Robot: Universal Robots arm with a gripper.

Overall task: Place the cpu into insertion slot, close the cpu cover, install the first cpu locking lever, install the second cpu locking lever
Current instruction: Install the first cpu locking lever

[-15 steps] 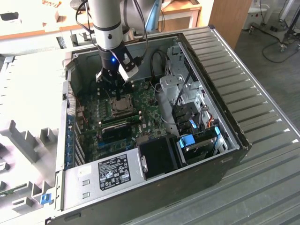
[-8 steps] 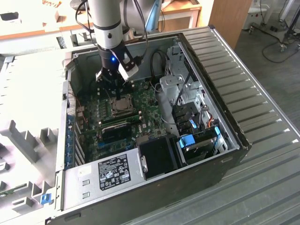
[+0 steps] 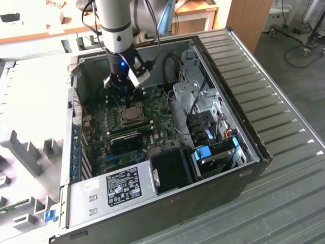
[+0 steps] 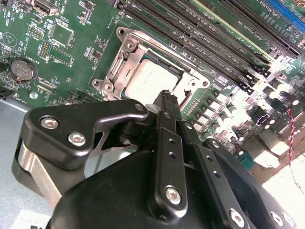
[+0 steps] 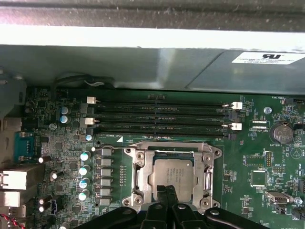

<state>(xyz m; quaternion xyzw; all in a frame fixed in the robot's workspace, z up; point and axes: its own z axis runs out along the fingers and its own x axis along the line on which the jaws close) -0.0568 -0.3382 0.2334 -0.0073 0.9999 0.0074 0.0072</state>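
Tool (image 5: 167, 191), fingers pressed together and holding nothing, hovers at the near edge of the cpu (image 5: 174, 174). The cpu lies in the slot (image 5: 174, 154), framed by the cover (image 5: 208, 177). Beyond, the first wrist view shows a white printed label (image 5: 267, 58) on the case wall (image 5: 143, 67). The exterior view adds a labelled power supply (image 3: 122, 184).

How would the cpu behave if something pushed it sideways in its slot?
Probably stiff: the cpu is a flat metal-topped square. It likely would not slide, since it sits inside the insertion slot with the cpu cover framing it. Its smooth top looks slippery.
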